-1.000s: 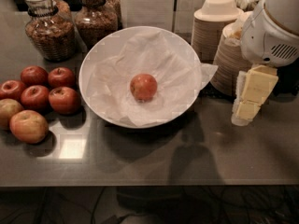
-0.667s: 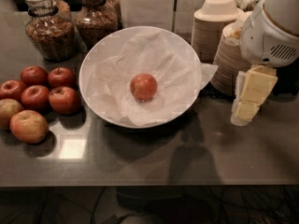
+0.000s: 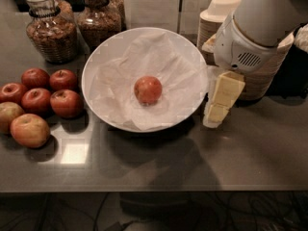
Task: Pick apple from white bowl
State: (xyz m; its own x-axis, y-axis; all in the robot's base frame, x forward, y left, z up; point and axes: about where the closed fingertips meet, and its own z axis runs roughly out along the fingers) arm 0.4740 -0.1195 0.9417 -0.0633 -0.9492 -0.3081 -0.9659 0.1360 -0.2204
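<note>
Camera view: apple (image 3: 147,90) lying unmoved at centre of paper-lined white bowl (image 3: 91,69); gripper (image 3: 215,114), shifted left from its earlier place near the stacked paper bowls (image 3: 219,13), now just beside the bowl's right rim, width of claw impossible to tell.

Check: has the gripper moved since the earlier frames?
Yes. The gripper has moved left, now beside the right rim of the white bowl, which stayed put; not yet over the apple.

Orange-red apple (image 3: 147,90) centred on crumpled paper (image 3: 179,73) in white bowl (image 3: 88,73), gripper (image 3: 212,119) beside its rim
</note>
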